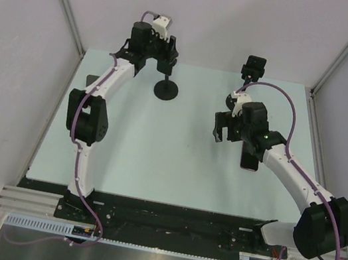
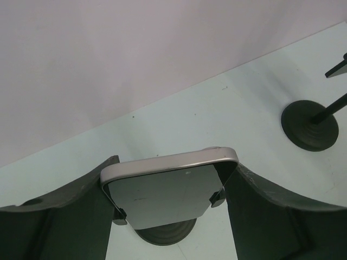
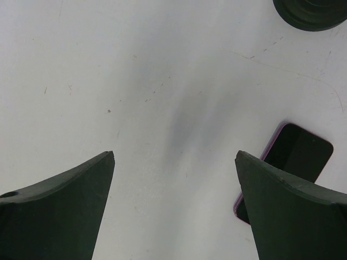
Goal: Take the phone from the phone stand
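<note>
In the left wrist view a silver phone (image 2: 169,187) sits in the clips of the phone stand, whose round black base (image 2: 165,234) shows just below it. My left gripper (image 2: 176,162) has a finger against each side edge of the phone. From above, the left gripper (image 1: 151,59) covers the phone, and only the stand's post and base (image 1: 166,91) show. My right gripper (image 1: 225,136) hangs open over bare table with nothing between its fingers (image 3: 65,200).
A dark phone with a purple rim (image 3: 298,154) lies flat on the table beside my right gripper (image 3: 174,153); it also shows from above (image 1: 250,158). A second black stand (image 1: 253,68) is at the back right, also seen from the left wrist (image 2: 310,125). Walls enclose the table.
</note>
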Robot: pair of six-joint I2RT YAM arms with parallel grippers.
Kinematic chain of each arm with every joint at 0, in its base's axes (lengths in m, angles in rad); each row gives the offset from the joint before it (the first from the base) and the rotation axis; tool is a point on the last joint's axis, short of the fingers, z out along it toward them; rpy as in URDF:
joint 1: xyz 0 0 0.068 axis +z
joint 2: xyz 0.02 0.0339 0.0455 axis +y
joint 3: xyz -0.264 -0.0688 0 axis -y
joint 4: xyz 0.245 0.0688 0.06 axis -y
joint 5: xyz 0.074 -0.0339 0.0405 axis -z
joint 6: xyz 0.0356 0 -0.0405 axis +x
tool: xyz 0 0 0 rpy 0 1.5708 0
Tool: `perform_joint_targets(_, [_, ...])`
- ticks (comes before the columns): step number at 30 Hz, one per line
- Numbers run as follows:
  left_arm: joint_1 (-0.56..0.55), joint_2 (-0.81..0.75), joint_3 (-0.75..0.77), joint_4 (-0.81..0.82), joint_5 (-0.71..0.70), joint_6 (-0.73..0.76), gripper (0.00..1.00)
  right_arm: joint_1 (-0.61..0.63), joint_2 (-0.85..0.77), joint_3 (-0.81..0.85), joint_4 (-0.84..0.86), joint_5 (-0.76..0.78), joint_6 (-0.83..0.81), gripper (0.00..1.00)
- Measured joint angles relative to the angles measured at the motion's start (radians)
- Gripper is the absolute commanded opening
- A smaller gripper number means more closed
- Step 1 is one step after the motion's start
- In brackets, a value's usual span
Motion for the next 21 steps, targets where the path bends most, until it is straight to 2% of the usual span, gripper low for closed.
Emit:
perform_joint_targets(3, [-0.001,0.000,-0.003,0.002,0.007,-0.003,0.28,0.000,0.000,0.000,0.003,0.000,0.000,1.00])
perform_joint_targets(9, [-0.006,-0.087,-0.127,0.046,0.024,-0.011,0.09,0.004,-0.016,-0.004,0.023,0.000,-0.001,1.00])
perform_joint_targets(15, [-0.037,-0.248,-0.319,0.014,0.050,-0.056,0.00,0.013,-0.061,-0.019,0.093,-0.040,0.002,1.00])
perform_joint_targets(21, [-0.110,-0.405,-0.488,-0.015,0.072,-0.084,0.00,0.013,-0.071,-0.021,0.202,-0.124,0.045,1.00])
